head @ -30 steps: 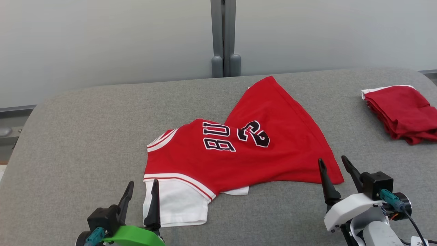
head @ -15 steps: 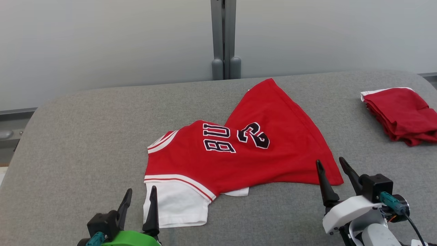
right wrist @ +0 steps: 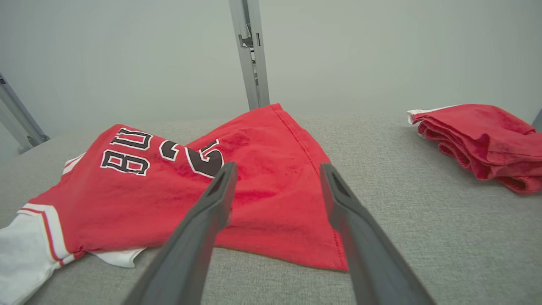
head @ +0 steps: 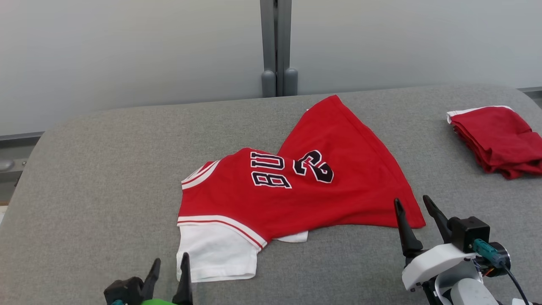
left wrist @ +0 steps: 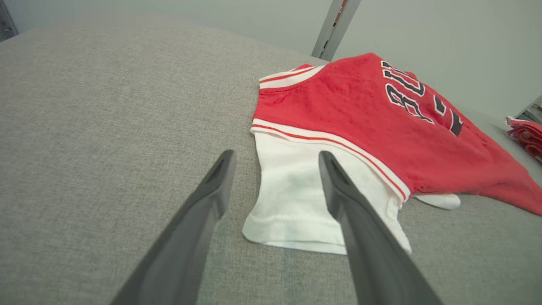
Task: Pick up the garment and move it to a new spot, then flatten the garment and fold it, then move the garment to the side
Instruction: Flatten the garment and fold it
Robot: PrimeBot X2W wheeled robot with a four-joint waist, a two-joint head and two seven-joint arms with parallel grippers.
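Head view: a grey fabric-covered table (head: 106,169) carries a red basketball jersey (head: 296,199), rumpled at its centre. A folded red stack (head: 495,140) sits at the far right. Both pincers stand apart and empty: the left gripper (head: 171,258) is beside the white sleeve (head: 216,254), the right gripper (head: 410,199) at the near-right hem corner. The jersey looks light and limp and would likely bunch, so pinch it at those two edges.

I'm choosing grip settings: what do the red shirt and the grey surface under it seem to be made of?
Red shirt: soft matte knit, probably cotton jersey; it lies in limp folds with stitched hems. Grey surface: matte woven cloth, upholstery-like; a fine flecked weave shows in the left wrist view. What lies beneath is hidden.
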